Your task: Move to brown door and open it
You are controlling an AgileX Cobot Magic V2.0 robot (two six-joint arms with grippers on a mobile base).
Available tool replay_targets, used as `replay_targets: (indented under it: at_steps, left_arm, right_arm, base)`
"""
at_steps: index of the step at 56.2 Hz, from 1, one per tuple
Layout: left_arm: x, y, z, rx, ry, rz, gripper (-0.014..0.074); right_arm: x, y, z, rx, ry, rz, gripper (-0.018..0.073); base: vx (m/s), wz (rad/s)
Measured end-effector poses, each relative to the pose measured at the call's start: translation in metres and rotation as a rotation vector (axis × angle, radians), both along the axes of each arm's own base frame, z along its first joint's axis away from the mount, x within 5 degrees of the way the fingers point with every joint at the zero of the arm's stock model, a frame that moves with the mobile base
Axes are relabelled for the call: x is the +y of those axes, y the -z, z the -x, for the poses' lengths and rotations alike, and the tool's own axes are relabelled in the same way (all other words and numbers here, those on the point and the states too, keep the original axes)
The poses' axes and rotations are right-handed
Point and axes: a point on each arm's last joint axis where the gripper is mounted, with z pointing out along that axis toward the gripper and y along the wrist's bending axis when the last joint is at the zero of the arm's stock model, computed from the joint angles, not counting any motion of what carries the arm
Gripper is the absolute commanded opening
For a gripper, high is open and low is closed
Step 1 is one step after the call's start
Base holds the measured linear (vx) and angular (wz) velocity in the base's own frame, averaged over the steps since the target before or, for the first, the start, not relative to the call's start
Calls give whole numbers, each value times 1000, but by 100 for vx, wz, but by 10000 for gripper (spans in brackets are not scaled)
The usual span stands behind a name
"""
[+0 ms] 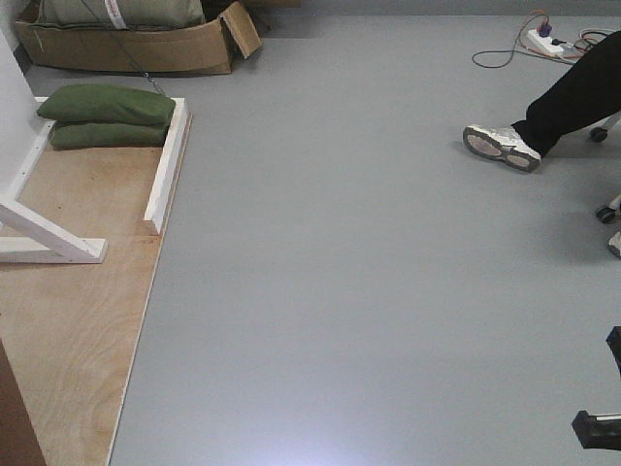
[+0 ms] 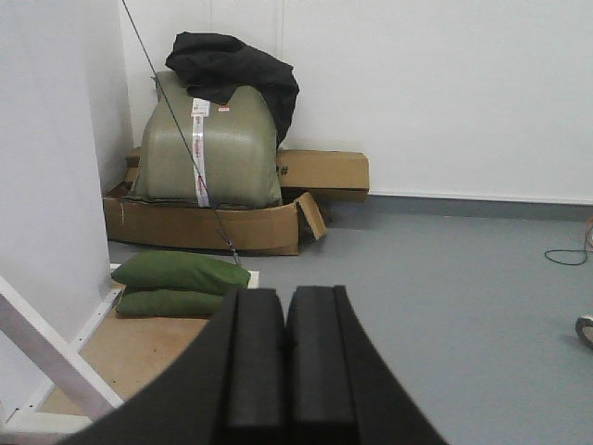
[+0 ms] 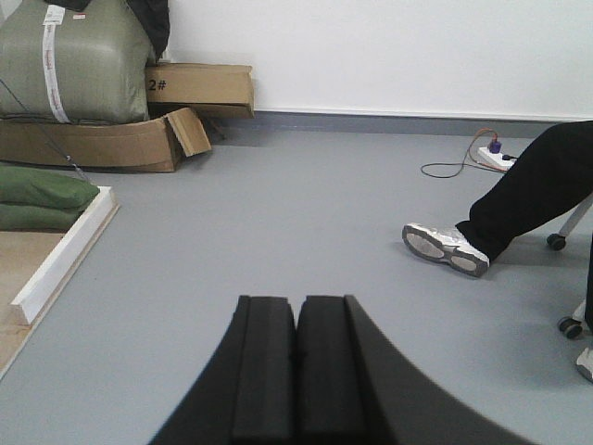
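With left fingers (image 2: pixel 255 366) and right fingers (image 3: pixel 264 371) pinched together empty, turning toward the brown panel (image 1: pixel 14 422) at 7 o'clock may clip the white frame (image 1: pixel 53 243).

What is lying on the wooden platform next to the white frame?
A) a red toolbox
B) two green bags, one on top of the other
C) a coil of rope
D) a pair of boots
B: two green bags lie stacked on the wooden platform, right beside the white frame.

Only "2#" is legible, on the cardboard box (image 3: pixel 199 88).
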Motion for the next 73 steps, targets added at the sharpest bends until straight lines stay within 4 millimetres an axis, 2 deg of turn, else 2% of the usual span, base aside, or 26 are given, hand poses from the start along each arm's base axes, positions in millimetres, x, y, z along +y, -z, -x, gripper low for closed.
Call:
replay_targets:
  at_steps: [16,20,23,27,35,43,52,60,66,73]
  left_arm:
    - [0,-1,0,0,0,0,-6]
    - [0,-8,2,6,3,1,-6]
    - [-1,-21,4,-8,6,5,-6]
    - [-1,-44,9,-63,9,10,-6]
    - [-2,-104,25,-229,10,-6,-6]
    - [-2,-160,27,-302,4,-58,-6]
    - [-2,-226,14,-351,-3,-102,-6]
    - [0,-285,-5,-404,-28,-155,-6]
    - [6,-314,-20,-439,-82,-164,-6]
    - [14,-340,-24,-519,-162,-142,-6]
  right_arm:
    - [0,0,0,0,0,0,0]
    - [0,0,0,0,0,0,0]
    - [0,0,0,0,0,0,0]
    - [0,0,0,0,0,0,0]
    - [0,0,0,0,0,0,0]
    - [0,0,0,0,0,0,0]
    - [0,0,0,0,0,0,0]
    - [0,0,0,0,0,0,0]
    - [0,0,0,0,0,0,0]
    - [0,0,0,0,0,0,0]
  base:
    - [0,0]
    - [0,0]
    - [0,0]
    - [0,0]
    - [0,0]
    - [0,0]
    - [0,0]
    - [0,0]
    - [0,0]
    - [0,0]
